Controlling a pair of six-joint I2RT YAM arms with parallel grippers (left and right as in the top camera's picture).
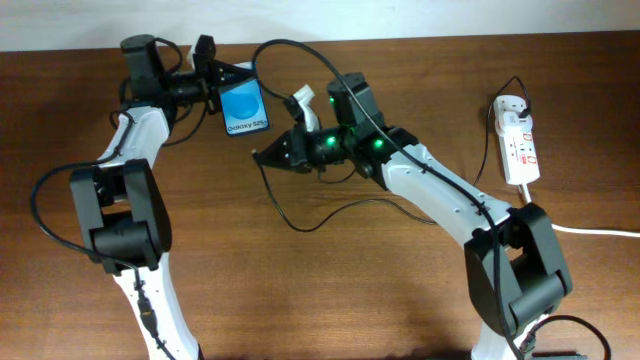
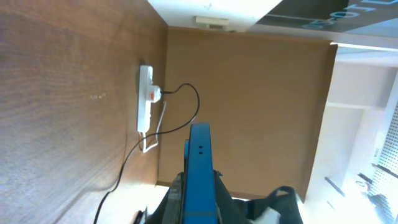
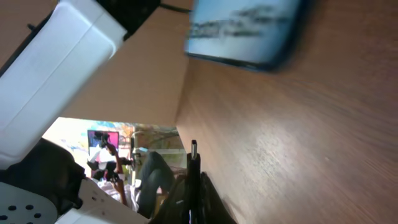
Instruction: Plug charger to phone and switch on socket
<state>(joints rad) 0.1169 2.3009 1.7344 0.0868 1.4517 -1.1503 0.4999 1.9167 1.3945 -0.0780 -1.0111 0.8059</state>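
Overhead: the phone [image 1: 244, 105] is clamped in the left jaws near the far side of the bench [image 1: 350, 290]. The charger [image 1: 296, 229] is pinched shut in the right jaws just beside it, and the socket [image 1: 517, 140] lies well apart. Left wrist: the phone [image 2: 200, 168] is seen edge-on. Right wrist: the plug tip [image 3: 193, 149] is gripped near the phone [image 3: 249, 31], which is blurred.

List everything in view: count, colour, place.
phone: one, blue screen with a black frame, far left of the table
charger: one, thin black cable, plug tip gripped mid-table, runs to the socket
socket: one, white with red marks, far right
cord: one, thick and white, leading off right
table: one, brown wood
left fingers: black, shut on the phone
right fingers: black, shut on the charger
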